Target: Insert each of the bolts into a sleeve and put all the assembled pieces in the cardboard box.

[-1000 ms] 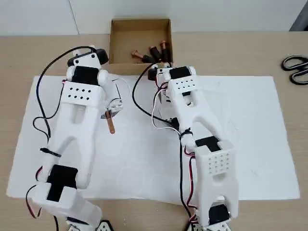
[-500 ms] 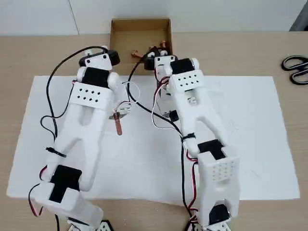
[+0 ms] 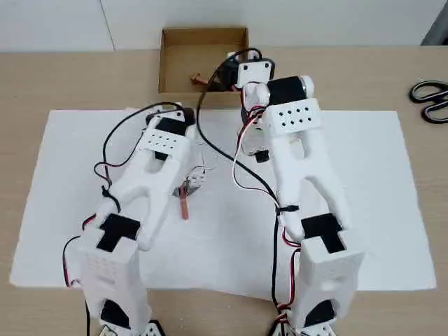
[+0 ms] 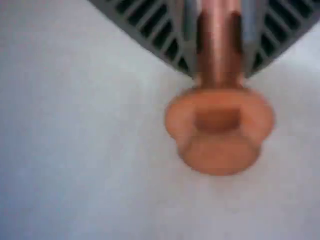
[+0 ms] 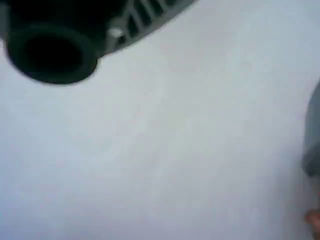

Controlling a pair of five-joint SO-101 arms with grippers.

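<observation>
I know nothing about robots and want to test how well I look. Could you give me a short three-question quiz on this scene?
1. True or false: the left tool grips a copper bolt.
2. Beneath the bolt is: A a white sheet; B a green mat; C a metal tray.
3. Fill in: on the bare table, off the sheet, lie ___.
Key: 1 true; 2 A; 3 scissors.
</observation>
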